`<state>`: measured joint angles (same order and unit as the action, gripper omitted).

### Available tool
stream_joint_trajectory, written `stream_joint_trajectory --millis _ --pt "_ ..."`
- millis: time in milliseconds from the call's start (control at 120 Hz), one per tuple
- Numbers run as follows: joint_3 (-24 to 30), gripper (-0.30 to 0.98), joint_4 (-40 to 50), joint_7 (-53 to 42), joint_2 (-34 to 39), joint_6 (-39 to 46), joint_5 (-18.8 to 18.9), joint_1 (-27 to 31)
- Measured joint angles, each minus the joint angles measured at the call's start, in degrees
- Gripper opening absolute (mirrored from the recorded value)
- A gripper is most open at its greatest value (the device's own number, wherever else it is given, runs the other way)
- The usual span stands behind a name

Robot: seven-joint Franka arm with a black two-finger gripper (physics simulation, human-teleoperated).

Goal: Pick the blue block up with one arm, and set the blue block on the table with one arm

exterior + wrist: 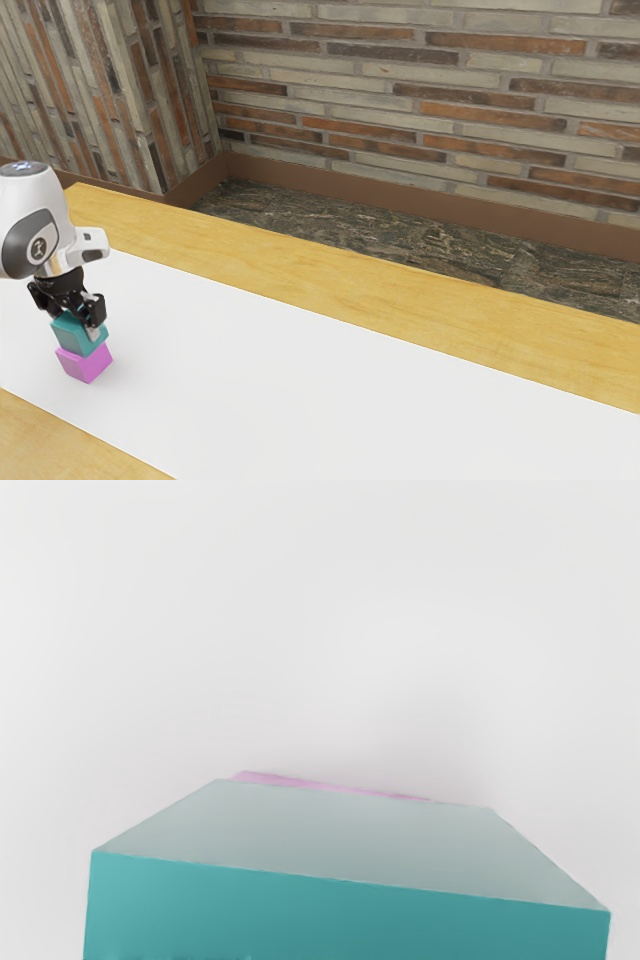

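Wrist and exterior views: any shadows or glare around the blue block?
Wrist view: faint grey shadow on the mat beyond the blue block, whose top looks pale. Exterior view: mat evenly bright, no obvious glare on the pink block.

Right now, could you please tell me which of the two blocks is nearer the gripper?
The teal-blue block, the upper one, right at the gripper; the pink block is lower, beneath it.

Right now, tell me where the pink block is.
The pink block sits on the white strip toward the exterior view's left, beneath the teal block and my gripper; in the wrist view, its edge peeks past the teal block.
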<state>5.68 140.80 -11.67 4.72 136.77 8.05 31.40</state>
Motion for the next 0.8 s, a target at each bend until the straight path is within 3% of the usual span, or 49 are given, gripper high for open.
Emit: stream_joint_trajectory --millis 242,417,650,800 --pt "4.34 0.32 -1.56 0.75 0.58 -0.2 -0.34 -1.0" --pt "7.53 0.3 -3.77 1.48 -3.35 -0.19 -1.29 -2.09" --pt "7.85 0.3 -4.78 2.27 -7.92 0.08 -1.6 -4.67" --pt "7.89 0.5 -4.81 1.9 -8.17 0.05 -2.26 -2.14"
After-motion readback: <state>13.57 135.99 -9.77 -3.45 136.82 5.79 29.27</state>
